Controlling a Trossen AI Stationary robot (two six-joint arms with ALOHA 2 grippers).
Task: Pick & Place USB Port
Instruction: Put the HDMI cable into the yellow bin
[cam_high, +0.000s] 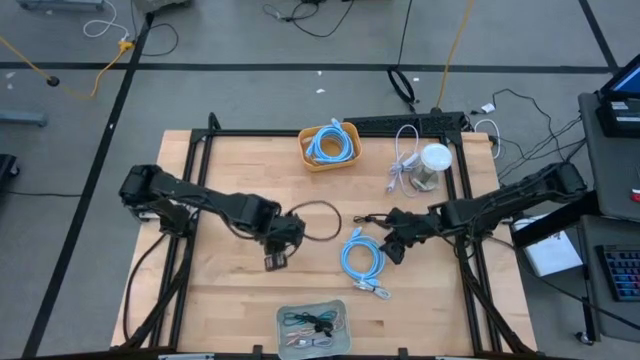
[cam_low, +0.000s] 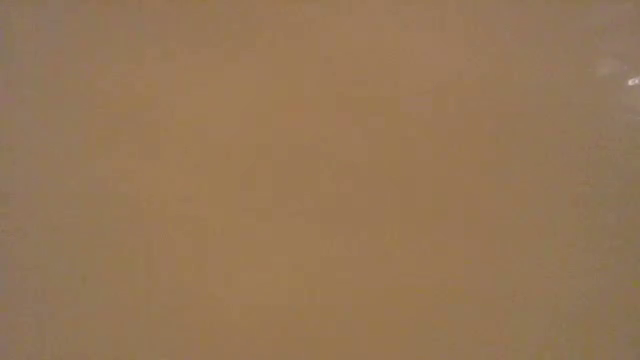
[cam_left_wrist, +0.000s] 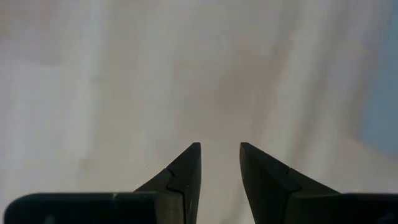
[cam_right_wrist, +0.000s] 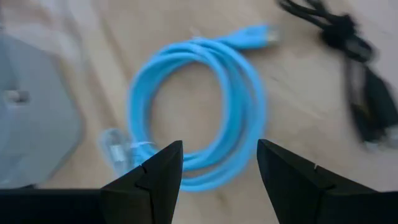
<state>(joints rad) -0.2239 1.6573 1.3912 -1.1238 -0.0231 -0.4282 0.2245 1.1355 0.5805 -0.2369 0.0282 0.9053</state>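
Looking down on the table (cam_high: 230, 300), you have both arms low over the wood near the middle. Your left gripper (cam_high: 277, 258) points down at the boards with the arm's own black cable (cam_high: 322, 208) looping out from its wrist. In the left wrist view its fingers (cam_left_wrist: 186, 171) stand apart with a narrow gap and only bare wood between them, so it is released and grasping nothing.

Your right gripper (cam_high: 392, 246) sits just right of the blue coil (cam_high: 361, 258) lying on the table. In the right wrist view the fingers (cam_right_wrist: 163, 165) are partly open, with the coil (cam_right_wrist: 199, 112) lying flat beyond them and no contact; this claw is also released and empty. A dark plug (cam_right_wrist: 360, 87) on a black lead lies near the coil.

Other items you can note: an orange bin (cam_high: 305, 155) at the far edge holds a second blue coil (cam_high: 332, 145); a white cable (cam_high: 402, 160) and a clear jar (cam_high: 432, 165) stand to its right; a clear tray (cam_high: 285, 318) of cables sits at the near edge.

Low view shows only a flat tan blur; nothing readable there.
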